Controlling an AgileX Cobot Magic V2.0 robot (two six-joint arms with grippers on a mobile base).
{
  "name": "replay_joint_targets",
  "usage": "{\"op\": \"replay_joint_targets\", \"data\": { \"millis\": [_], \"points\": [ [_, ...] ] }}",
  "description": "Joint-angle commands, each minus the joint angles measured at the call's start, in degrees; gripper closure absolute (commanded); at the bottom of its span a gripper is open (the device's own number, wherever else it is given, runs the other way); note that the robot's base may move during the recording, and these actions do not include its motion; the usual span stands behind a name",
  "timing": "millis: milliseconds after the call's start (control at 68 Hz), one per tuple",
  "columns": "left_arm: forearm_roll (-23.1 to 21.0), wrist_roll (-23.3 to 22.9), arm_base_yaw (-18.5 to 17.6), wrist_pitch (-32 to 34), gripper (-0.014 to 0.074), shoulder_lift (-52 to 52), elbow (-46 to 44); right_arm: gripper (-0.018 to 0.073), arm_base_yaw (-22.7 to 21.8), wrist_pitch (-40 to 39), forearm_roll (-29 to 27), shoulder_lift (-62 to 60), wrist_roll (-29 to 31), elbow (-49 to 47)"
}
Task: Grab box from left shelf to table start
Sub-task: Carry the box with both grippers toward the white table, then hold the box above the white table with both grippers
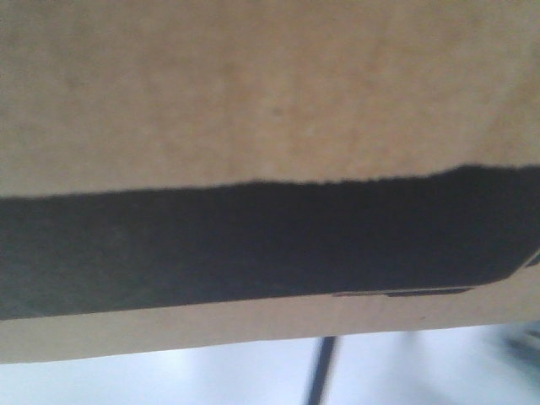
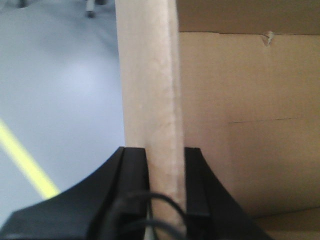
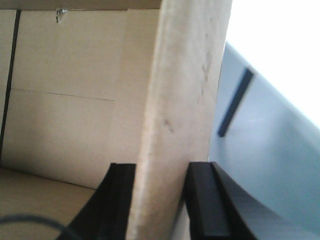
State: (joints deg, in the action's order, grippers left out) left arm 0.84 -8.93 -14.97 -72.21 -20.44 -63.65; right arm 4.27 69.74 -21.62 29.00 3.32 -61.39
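Observation:
The box (image 1: 270, 93) fills the front view, brown cardboard with a wide black printed panel (image 1: 253, 245). In the left wrist view my left gripper (image 2: 165, 152) is shut on the box's upright side wall (image 2: 150, 90), one black finger (image 2: 135, 170) outside and the other inside. My right gripper (image 3: 162, 167) is likewise shut on the opposite wall (image 3: 185, 90), with the box's inside (image 3: 65, 100) to its left. The left shelf is out of view. A pale bluish surface (image 1: 169, 380) shows below the box; I cannot tell whether it is the table.
A grey-blue floor with a yellow line (image 2: 25, 160) lies left of the box, with a caster (image 2: 90, 10) at the far edge. A dark post (image 1: 323, 371) stands under the box. A dark bar (image 3: 235, 102) crosses the bluish surface on the right.

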Motion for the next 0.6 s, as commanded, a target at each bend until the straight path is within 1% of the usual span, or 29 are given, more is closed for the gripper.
{"op": "replay_joint_targets", "data": {
  "millis": [0, 588],
  "points": [
    [-4.97, 0.46, -0.36, 3.42, 0.0689, -0.53, -2.24, 0.0495, -0.33, -6.14, -0.68, 0.66, 1.2, -1.72],
    [-4.74, 0.46, -0.65, 3.42, 0.0689, -0.53, -2.24, 0.0495, -0.33, -6.14, -0.68, 0.66, 1.2, -1.72]
  ]
}}
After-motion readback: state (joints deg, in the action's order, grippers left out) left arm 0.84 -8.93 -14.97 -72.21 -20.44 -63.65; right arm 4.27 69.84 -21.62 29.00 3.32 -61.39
